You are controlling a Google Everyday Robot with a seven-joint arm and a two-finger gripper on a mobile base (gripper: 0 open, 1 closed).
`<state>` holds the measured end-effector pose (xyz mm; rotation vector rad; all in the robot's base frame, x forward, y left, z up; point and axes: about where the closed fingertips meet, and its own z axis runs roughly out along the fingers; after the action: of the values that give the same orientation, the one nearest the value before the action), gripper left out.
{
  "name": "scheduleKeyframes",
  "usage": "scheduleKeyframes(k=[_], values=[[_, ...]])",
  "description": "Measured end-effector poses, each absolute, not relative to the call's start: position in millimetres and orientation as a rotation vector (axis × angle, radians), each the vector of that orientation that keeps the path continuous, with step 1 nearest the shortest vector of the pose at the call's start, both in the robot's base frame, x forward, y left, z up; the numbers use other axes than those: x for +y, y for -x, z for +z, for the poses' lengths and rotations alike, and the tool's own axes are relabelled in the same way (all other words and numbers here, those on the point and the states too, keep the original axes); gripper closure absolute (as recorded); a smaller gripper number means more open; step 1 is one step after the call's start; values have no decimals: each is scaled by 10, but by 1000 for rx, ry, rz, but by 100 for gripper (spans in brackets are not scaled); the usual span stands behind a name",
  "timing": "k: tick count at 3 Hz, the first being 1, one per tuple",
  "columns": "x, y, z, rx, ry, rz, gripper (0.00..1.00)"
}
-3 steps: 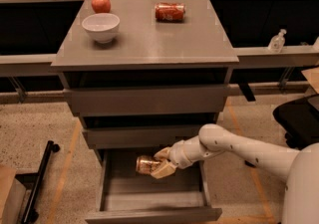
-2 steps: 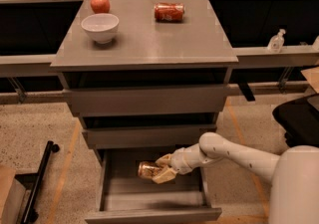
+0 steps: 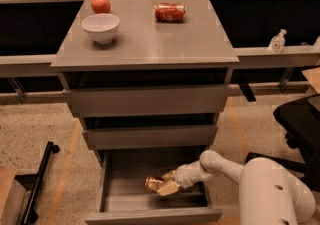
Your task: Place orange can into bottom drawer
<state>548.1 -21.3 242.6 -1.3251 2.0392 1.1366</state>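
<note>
Gripper (image 3: 168, 183) lower w/ orange can (image 3: 153, 184), in bottom drawer (image 3: 127, 196)

**Bottom drawer: open from above, right side taken up**

The bottom drawer (image 3: 152, 215) stands open beyond the middle drawer (image 3: 150, 137), whose front overhangs its rear, so the way in is from above at the front. The gripper (image 3: 169, 185) sits inside at centre-right with its jaws closed around the orange can (image 3: 153, 184), and the arm (image 3: 225, 165) crosses the right wall. The drawer's left half is bare. On the table (image 3: 150, 49), a bowl (image 3: 100, 27), an apple (image 3: 100, 4) and a red can (image 3: 169, 12) occupy the rear, and the front half is free but for part of the bowl.
</note>
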Motion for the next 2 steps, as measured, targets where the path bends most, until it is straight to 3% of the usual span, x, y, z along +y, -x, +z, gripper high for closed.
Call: scheduleKeyframes(k=[1,2], values=[[-288,-5443,1932,2098,1247,1188,85],[-298,-5455,1858,2103,1234,1186,62]])
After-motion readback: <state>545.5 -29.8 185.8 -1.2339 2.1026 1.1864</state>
